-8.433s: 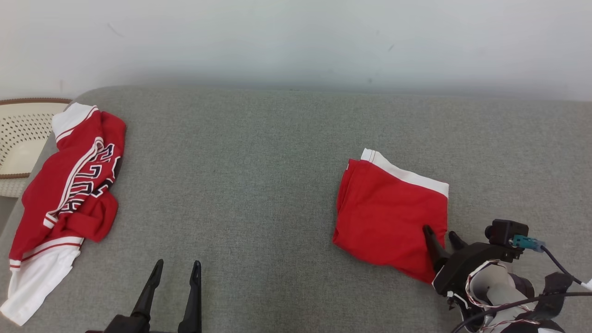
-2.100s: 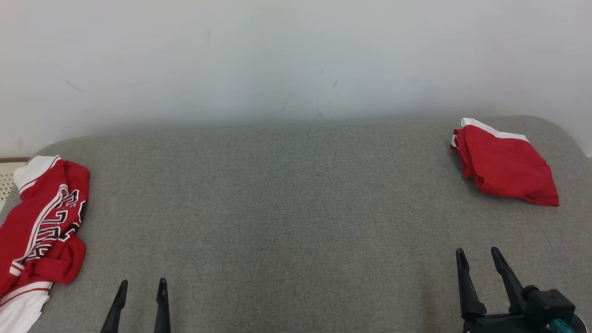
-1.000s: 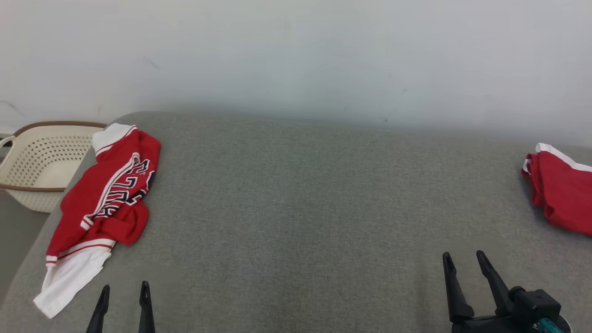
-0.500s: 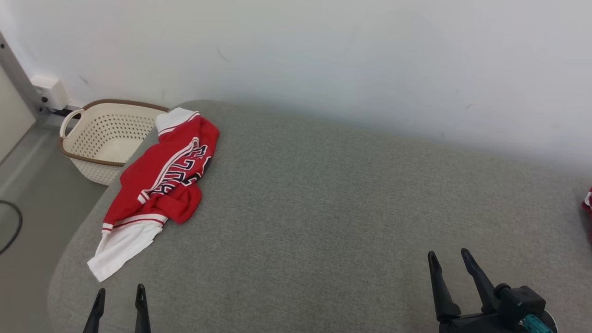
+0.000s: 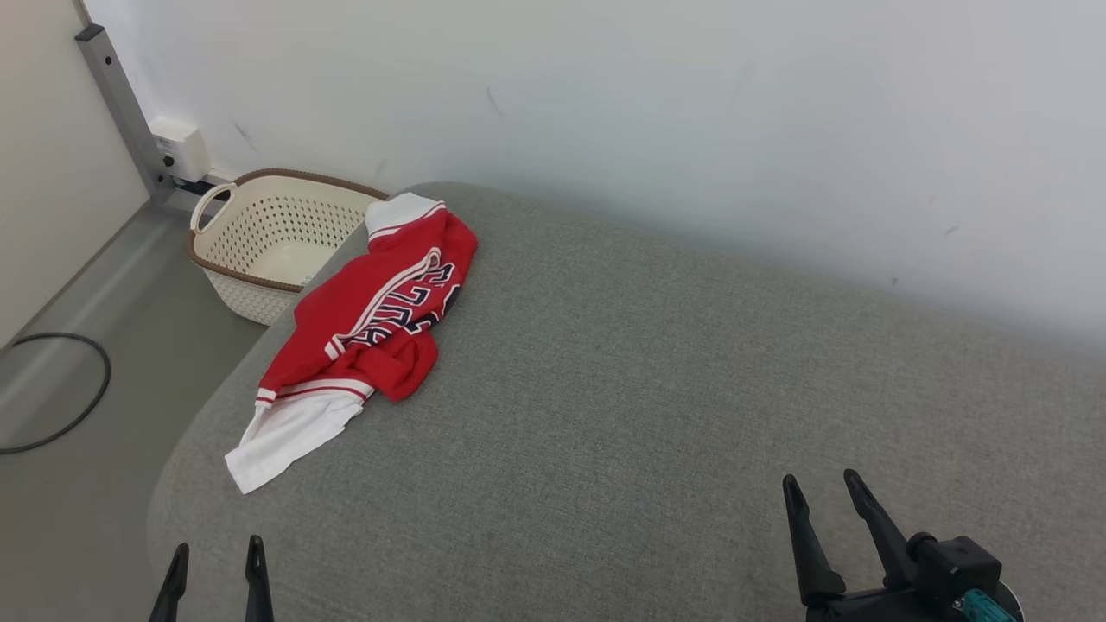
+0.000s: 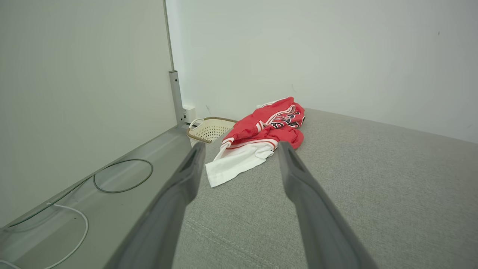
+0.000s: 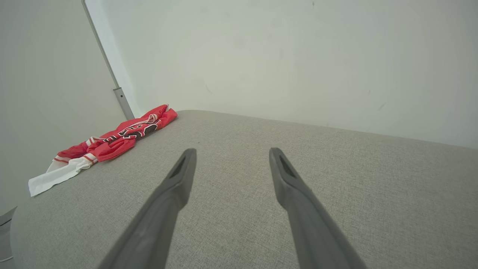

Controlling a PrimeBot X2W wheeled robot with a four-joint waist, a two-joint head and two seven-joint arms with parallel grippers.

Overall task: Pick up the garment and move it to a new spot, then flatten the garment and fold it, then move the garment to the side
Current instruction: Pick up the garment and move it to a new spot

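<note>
Both jaw pairs gape empty, the left gripper [image 5: 217, 544] nearer the garment [image 5: 371, 320] stretched along the cushion [image 5: 648, 389] at its left edge.

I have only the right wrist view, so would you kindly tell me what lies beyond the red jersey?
Observer: A cream perforated basket stands on the floor beside the far left corner of the cushion, behind the jersey.
Operator: Thank you; where is the left gripper?
Observer: The left gripper hangs open at the cushion's near left corner, apart from the jersey.
Operator: Anything else on the floor?
Observer: A dark cable loops there.
</note>
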